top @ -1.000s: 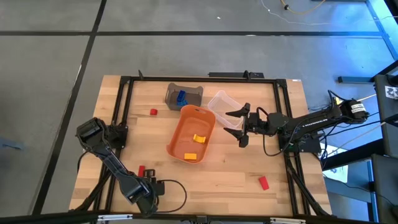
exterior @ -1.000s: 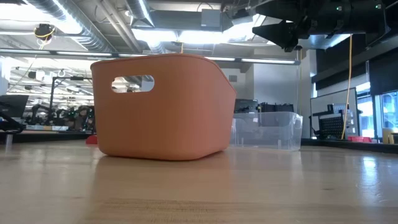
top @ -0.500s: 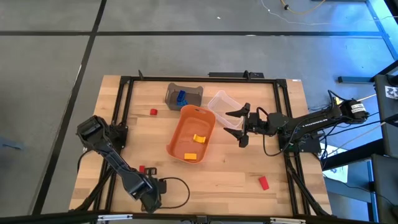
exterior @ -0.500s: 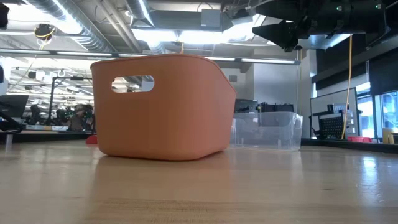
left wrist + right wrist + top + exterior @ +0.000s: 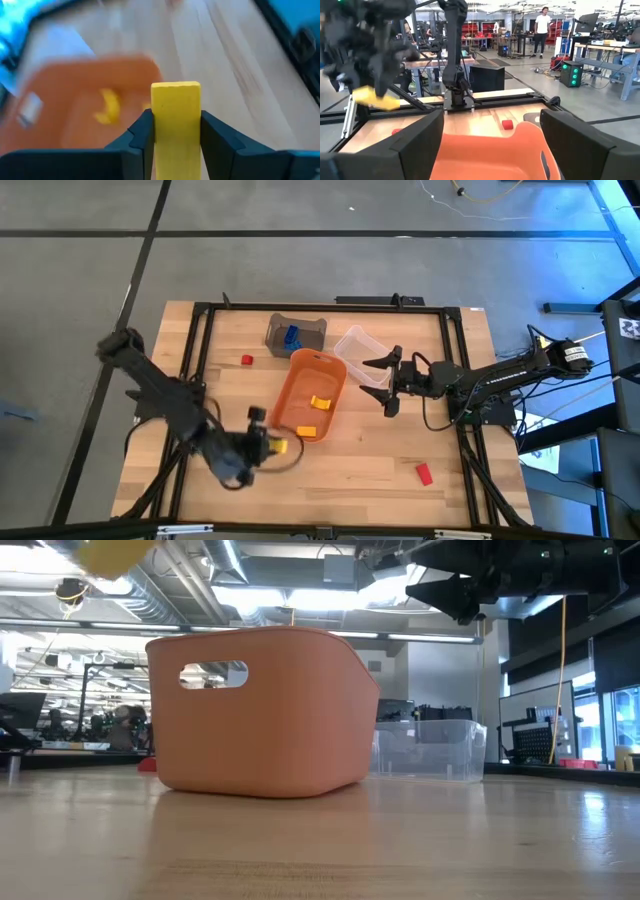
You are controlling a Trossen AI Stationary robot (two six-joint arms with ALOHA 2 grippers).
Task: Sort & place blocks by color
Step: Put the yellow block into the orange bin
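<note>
My left gripper (image 5: 270,446) is shut on a yellow bar block (image 5: 279,446) just left of the orange tub's near end (image 5: 300,430). The low view shows that block (image 5: 115,552) high above the table. The orange tub (image 5: 85,110) holds two yellow blocks (image 5: 320,402) on its floor. A blue block (image 5: 291,336) lies in the grey bin (image 5: 300,328). Red blocks (image 5: 247,360) (image 5: 424,473) lie on the table. My right gripper (image 5: 384,385) hangs open right of the tub, over the clear bin's edge. My left gripper pinches the yellow bar (image 5: 176,100) between its two fingers (image 5: 142,135), one on each long side. The fingers reach toward the tub from the table's left and lie along the bar. Its free end sticks out past the fingertips. The bar is lifted clear of the table.
The clear bin (image 5: 360,345) sits behind the tub's right side, and the grey bin stands at the far middle. Black frame rails (image 5: 190,370) run along the table's left, right and far sides. Bare wood lies near the tub's near end. People stand in the room beyond.
My left arm has swung from the table's near edge up and to the right, toward the orange tub. The yellow bar now shows in its fingers, lifted high. My right arm has kept still.
</note>
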